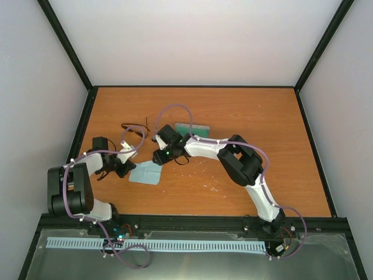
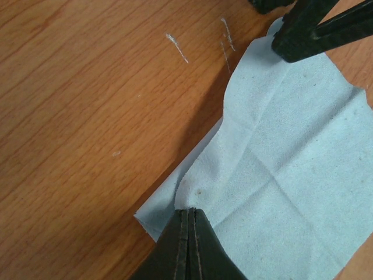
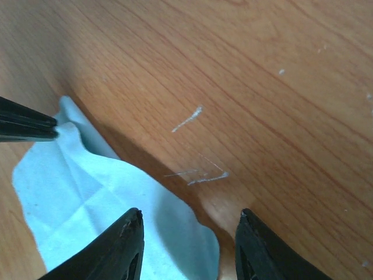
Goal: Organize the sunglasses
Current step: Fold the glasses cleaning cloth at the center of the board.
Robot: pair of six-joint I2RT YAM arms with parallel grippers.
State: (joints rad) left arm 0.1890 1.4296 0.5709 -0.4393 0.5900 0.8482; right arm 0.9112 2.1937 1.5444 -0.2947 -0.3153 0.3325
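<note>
Right gripper (image 3: 189, 214) wide — blue cloth (image 3: 81, 192) beneath

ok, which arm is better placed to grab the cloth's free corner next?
Right, probably: the right pincer hangs open over one corner of the cloth; the left pincer is shut on another corner.

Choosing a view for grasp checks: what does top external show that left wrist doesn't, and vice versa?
Only top external: the sunglasses and the teal-lined case, lying apart from each other, plus both arms whole.
Only left wrist: the left gripper close up, jaws shut on the edge of the light blue cloth; from above that pinch is too small to tell.
Both: that cloth, the wooden table, and the right gripper at the cloth's far corner.
</note>
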